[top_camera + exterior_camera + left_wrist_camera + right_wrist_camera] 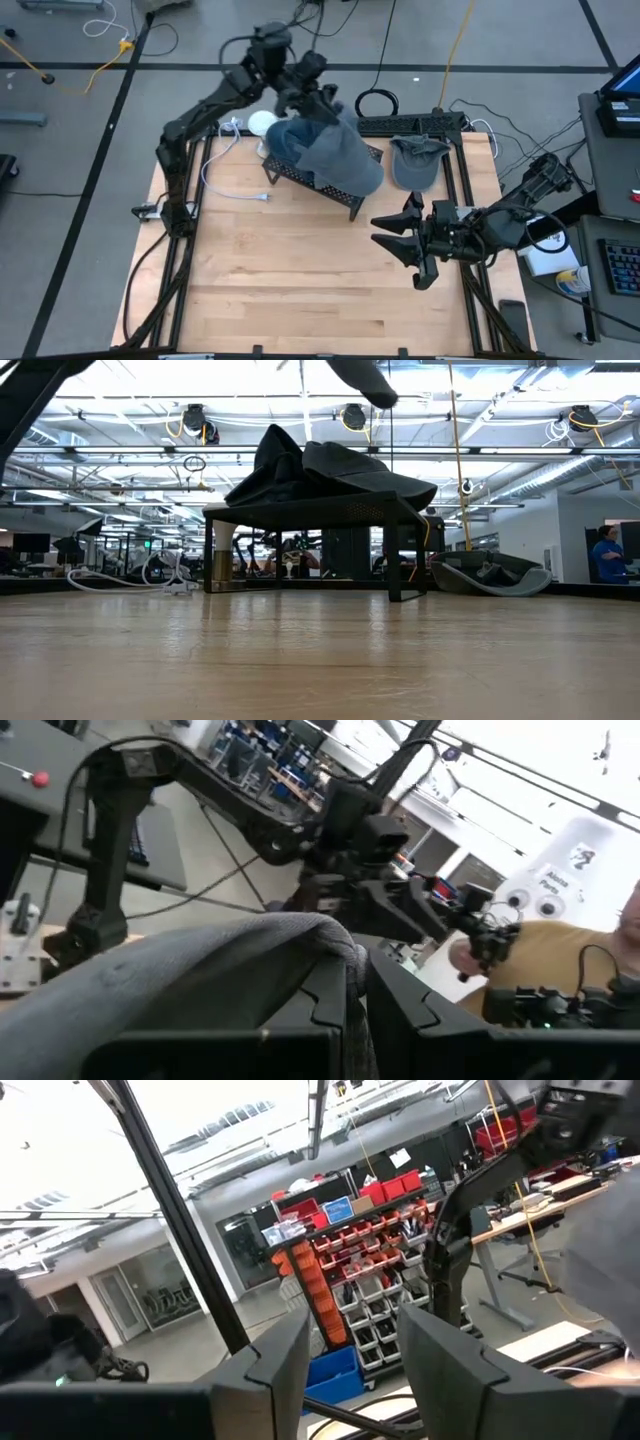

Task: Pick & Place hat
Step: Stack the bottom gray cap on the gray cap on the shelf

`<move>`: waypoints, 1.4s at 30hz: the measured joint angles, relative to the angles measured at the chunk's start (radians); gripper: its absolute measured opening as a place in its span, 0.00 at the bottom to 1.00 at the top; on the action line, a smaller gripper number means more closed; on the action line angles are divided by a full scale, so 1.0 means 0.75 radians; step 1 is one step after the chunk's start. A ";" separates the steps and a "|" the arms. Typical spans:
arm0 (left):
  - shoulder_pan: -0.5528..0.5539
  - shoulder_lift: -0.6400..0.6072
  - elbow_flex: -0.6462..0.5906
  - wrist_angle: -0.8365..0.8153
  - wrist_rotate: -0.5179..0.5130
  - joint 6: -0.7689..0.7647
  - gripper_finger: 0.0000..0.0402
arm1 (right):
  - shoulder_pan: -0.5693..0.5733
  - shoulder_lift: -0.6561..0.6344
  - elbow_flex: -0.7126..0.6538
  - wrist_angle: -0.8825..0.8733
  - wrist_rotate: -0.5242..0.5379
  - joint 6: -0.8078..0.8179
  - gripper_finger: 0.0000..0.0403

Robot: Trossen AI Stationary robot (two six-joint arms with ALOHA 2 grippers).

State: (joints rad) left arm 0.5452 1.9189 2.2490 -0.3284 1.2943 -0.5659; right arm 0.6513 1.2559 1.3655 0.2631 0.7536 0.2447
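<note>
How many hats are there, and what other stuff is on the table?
Hats: at least 3, one pinched by the left gripper above the rack, at least one on the rack, one lying flat on the table
Black mesh rack: 1
White cable: 1
White round thing: 1
Total: at least 6
The right gripper waits open, empty.

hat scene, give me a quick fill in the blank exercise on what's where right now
1. The left gripper is shut on the blue-grey ____.
2. That hat is held up above a black mesh ____.
3. Another cap lies on the table, on the stand's ____ side in the high view.
4. The right gripper is ____.

Missing words: hat; stand; right; open
</note>
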 joint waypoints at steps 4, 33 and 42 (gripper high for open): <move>-0.040 0.054 0.000 0.033 -0.074 0.033 0.04 | 0.002 0.000 0.000 -0.002 0.000 -0.004 0.36; -0.118 0.089 -0.001 -0.542 -0.742 0.333 0.04 | 0.096 -0.036 0.000 -0.009 0.000 -0.108 0.36; -0.110 0.091 -0.001 -0.654 -0.975 0.384 0.04 | 0.138 -0.036 0.000 -0.009 0.001 -0.136 0.36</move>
State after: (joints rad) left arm 0.4625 1.9869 2.2486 -0.8192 0.5634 -0.2781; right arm 0.7547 1.2289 1.3655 0.2565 0.7540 0.1429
